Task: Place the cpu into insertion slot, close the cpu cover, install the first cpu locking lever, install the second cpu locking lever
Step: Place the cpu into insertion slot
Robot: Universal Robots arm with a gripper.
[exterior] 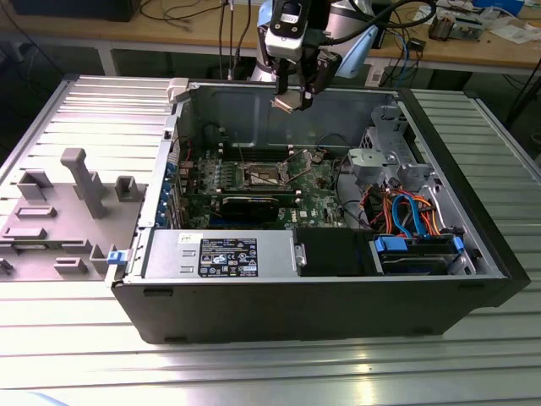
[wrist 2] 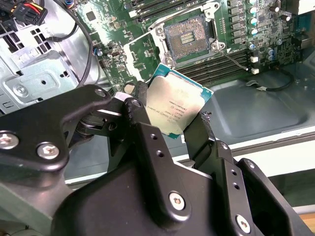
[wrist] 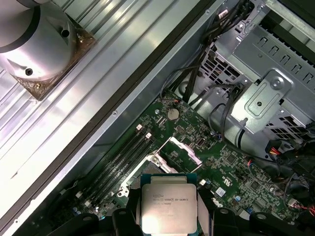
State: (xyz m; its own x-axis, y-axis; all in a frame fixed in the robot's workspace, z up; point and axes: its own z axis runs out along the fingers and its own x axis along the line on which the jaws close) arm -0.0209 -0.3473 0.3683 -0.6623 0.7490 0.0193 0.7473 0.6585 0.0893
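The cpu (wrist 2: 177, 110) sits clamped by its edges between the gripper's (wrist 2: 170, 114) fingers, held well above the open insertion slot (wrist 2: 187, 35), beside which the cpu cover (wrist 2: 134, 58) seems raised. Placement is in hand; seating likely calls for levelling and aligning the chip over the socket.

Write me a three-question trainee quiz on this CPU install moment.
1. True or false: the cpu already sits in the insertion slot.
2. Fill in: the gripper is shut on ____.
3. The cpu cover is: A shut over the insertion slot; B swung open beside the insertion slot; C clamped between the fingers.
Key: 1 false, the cpu is in the gripper, clear of the insertion slot; 2 the cpu; 3 B.
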